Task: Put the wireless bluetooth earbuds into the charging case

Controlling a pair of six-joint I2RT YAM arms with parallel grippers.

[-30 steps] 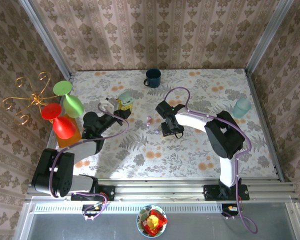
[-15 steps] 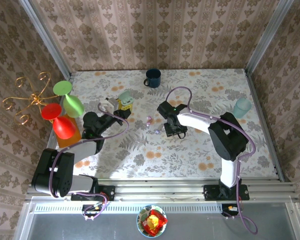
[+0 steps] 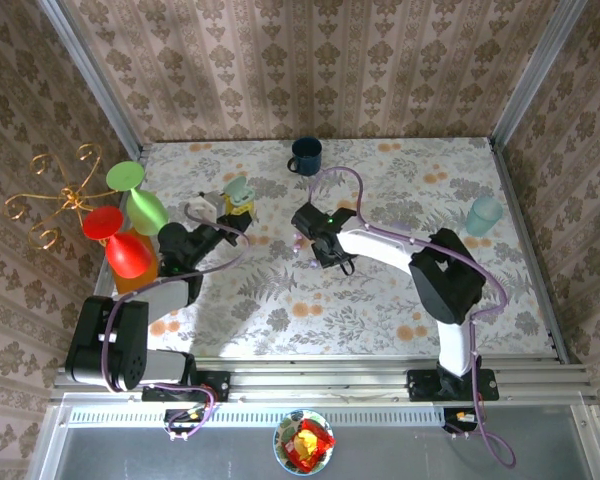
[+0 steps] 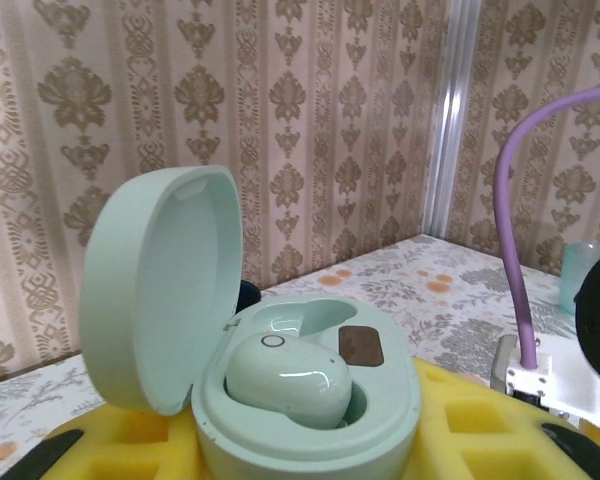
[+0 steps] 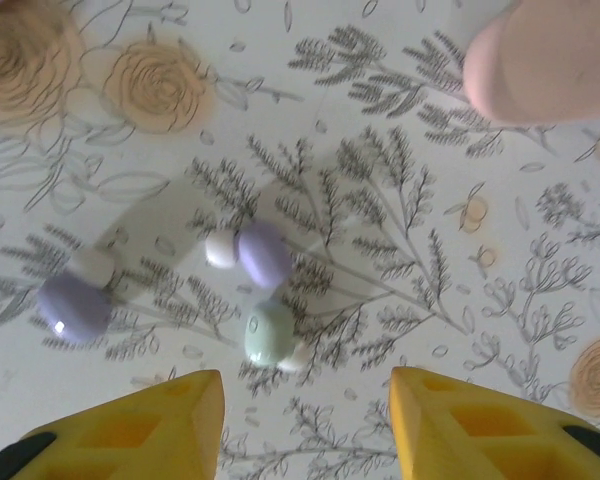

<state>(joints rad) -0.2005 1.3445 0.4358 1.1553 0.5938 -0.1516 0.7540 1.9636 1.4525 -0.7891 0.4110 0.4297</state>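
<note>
My left gripper (image 4: 310, 445) is shut on the mint-green charging case (image 4: 310, 400), whose lid stands open. One mint earbud (image 4: 285, 385) sits in a well; the well behind it is empty. In the top view the case (image 3: 238, 189) is held up at the left gripper (image 3: 232, 206). My right gripper (image 5: 305, 390) hangs open over the flowered table, its yellow fingers (image 5: 140, 430) either side of loose earbuds. A mint earbud (image 5: 270, 333) lies just ahead of the gap, a lilac earbud (image 5: 264, 252) beyond it, another lilac earbud (image 5: 73, 305) to the left. In the top view the right gripper (image 3: 316, 250) is at mid-table.
A pink oval case (image 5: 545, 60) lies ahead and to the right of the right gripper. A blue mug (image 3: 305, 155) stands at the back, a teal cup (image 3: 485, 215) at the right. Green, red and orange cups (image 3: 130, 250) and a gold wire stand (image 3: 50, 200) crowd the left edge.
My right gripper has moved up and a little farther back, over the loose earbuds, and its jaws have narrowed slightly. The left gripper with the case has shifted slightly left.
</note>
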